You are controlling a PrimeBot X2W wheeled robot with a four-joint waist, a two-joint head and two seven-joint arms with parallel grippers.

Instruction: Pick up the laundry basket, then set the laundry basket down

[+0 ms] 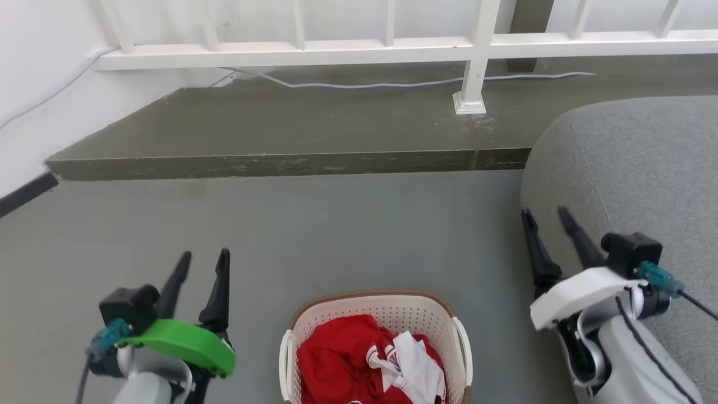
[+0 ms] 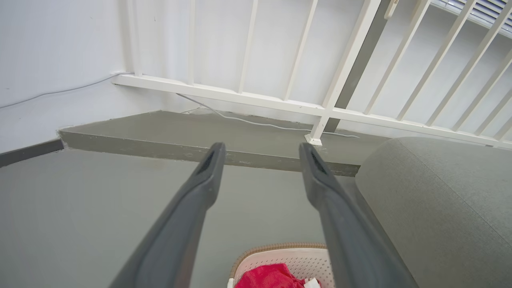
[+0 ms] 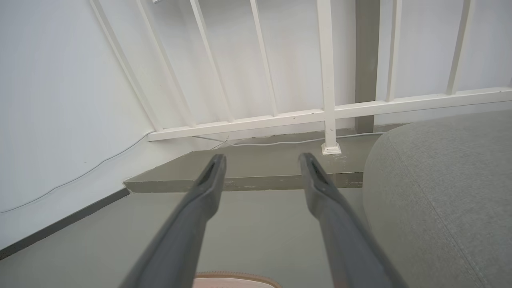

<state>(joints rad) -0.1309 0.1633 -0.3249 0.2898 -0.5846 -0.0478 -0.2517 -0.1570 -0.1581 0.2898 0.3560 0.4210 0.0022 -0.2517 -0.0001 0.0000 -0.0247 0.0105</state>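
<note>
The laundry basket [image 1: 392, 315], cream-white and perforated with a brown rim, stands on the grey floor at the bottom middle of the head view, holding red and white clothes. Its far rim also shows low in the left wrist view as the basket [image 2: 288, 256], and as a brown edge of the basket [image 3: 236, 277] in the right wrist view. My left gripper [image 1: 205, 259] hovers open to the basket's left, nothing between its fingers. To the basket's right, my right gripper [image 1: 545, 214] is open and empty, close to the grey sofa. Both grippers are apart from the basket.
A grey upholstered sofa [image 1: 639, 168] fills the right side. A raised concrete step [image 1: 291, 163] runs across ahead, with a white railing [image 1: 392, 47] and a grey cable [image 1: 364, 85] behind it. A white wall [image 1: 39, 95] closes the left.
</note>
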